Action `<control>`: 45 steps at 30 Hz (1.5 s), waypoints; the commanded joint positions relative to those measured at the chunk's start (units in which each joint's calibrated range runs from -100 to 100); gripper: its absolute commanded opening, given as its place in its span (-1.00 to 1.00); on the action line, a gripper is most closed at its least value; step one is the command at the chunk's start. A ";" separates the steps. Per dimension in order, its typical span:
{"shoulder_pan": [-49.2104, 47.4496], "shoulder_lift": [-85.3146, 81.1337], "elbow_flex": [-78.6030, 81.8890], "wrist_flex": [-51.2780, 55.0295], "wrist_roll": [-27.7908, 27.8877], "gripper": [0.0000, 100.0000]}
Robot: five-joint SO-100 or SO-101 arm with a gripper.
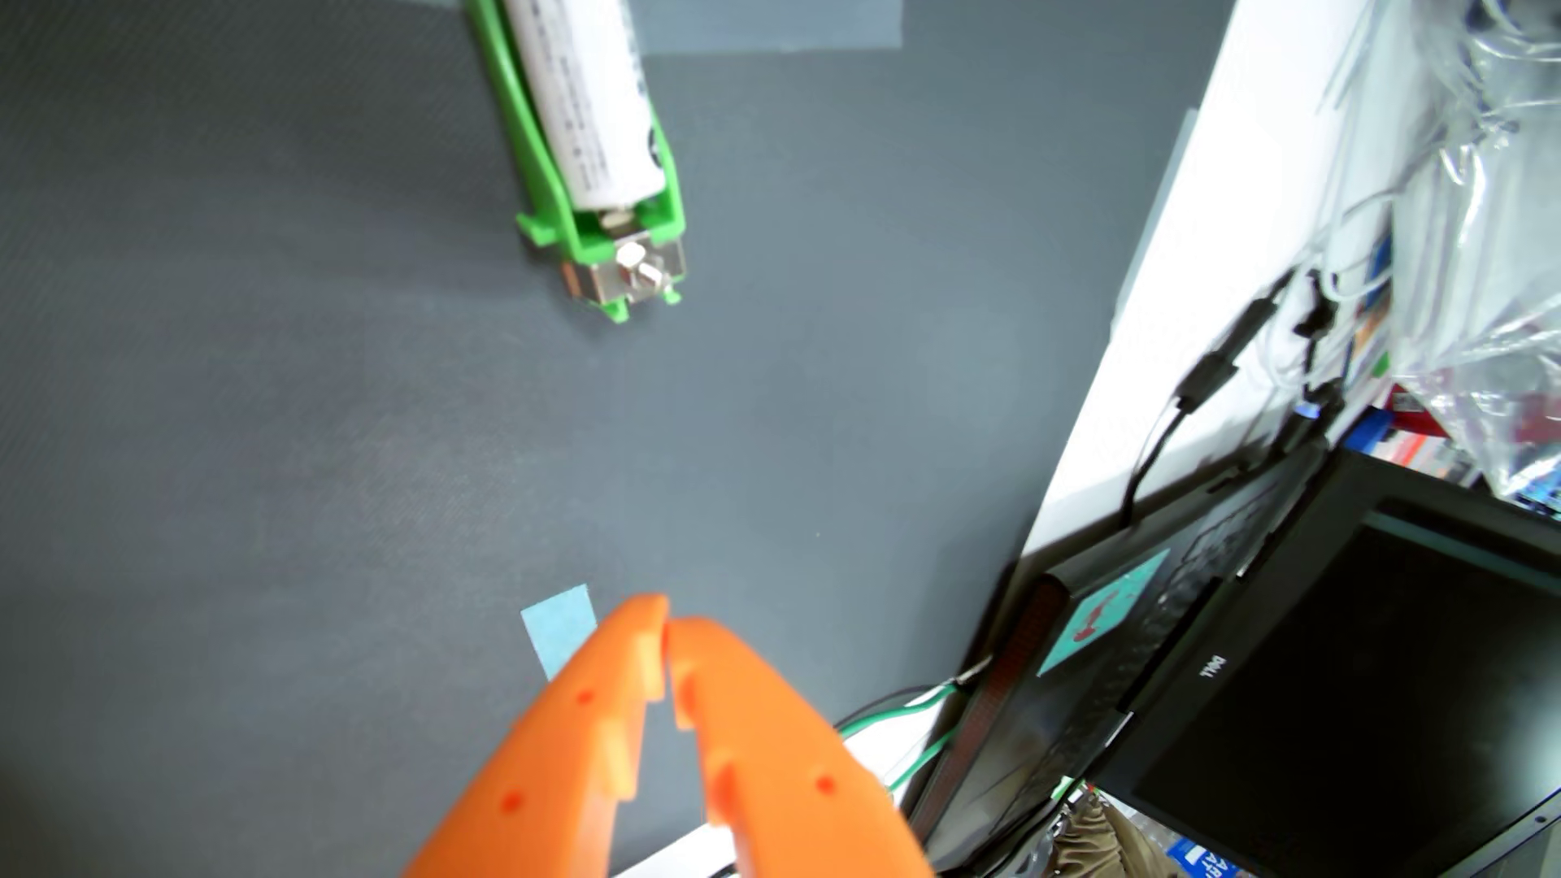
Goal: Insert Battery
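A white cylindrical battery (583, 93) lies in a green plastic holder (629, 232) at the top of the wrist view, on a dark grey mat. A metal contact with a screw (638, 272) shows at the holder's near end. My orange gripper (669, 623) enters from the bottom edge, well below the holder and apart from it. Its fingertips meet with nothing between them, so it is shut and empty.
A small blue tape square (557, 629) lies on the mat beside the fingertips, and a grey tape strip (777, 25) at the top. To the right are the mat's edge, a white surface (1182, 253), cables, a black Dell laptop (1309, 675) and plastic bags.
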 commanded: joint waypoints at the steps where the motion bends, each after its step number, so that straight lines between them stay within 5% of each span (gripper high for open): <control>1: -0.66 -10.08 4.44 -3.20 0.21 -0.97; 12: -1.25 -29.26 18.03 -5.07 0.26 -0.97; 45: -1.84 -38.60 24.25 -2.02 -0.05 -0.97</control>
